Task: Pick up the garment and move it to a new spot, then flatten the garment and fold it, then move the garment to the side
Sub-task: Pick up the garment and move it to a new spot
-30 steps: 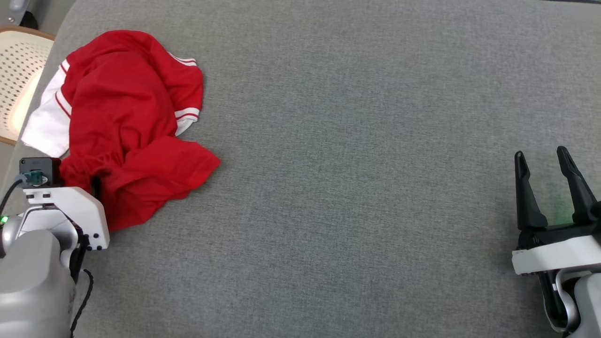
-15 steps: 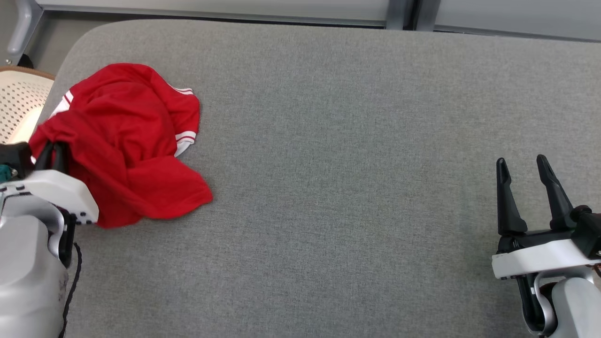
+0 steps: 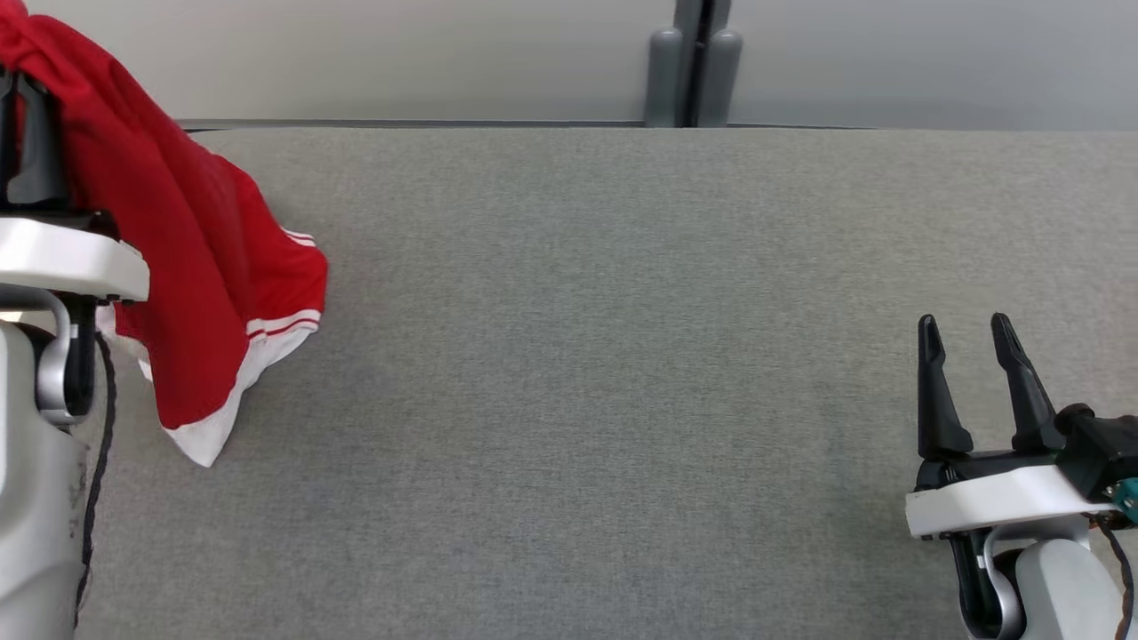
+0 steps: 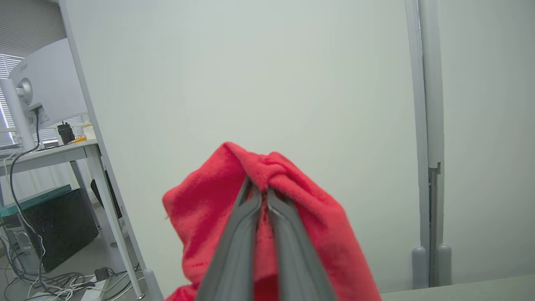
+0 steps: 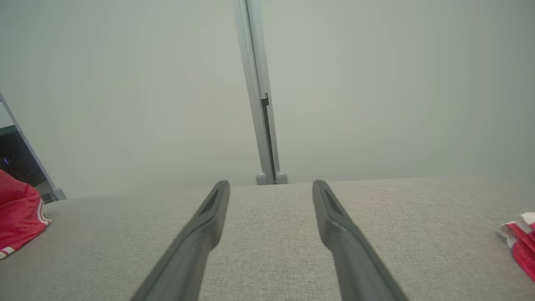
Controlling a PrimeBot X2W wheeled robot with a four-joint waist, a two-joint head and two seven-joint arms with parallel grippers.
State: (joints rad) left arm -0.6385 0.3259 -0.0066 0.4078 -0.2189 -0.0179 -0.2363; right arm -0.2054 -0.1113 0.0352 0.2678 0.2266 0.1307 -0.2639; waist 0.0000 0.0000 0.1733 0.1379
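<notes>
Left wrist view: the left gripper (image 4: 260,191) has its fingers pressed together on a small bunch of the red garment (image 4: 326,234), and the rest drapes down around them. In the head view the garment hangs at 9 to 10 o'clock over the left end of the grey worktop (image 3: 622,373), with its white-trimmed hem lowest at 8 o'clock. I cannot tell whether that hem touches the surface. The pinch takes little cloth, so a quick swing could pull the fold free and drop it crumpled, perhaps off the worktop's edge. A trailing hem could also drag and twist the fabric. The right gripper (image 3: 965,324), fingers apart and empty at 4 o'clock, is too far off to help.
</notes>
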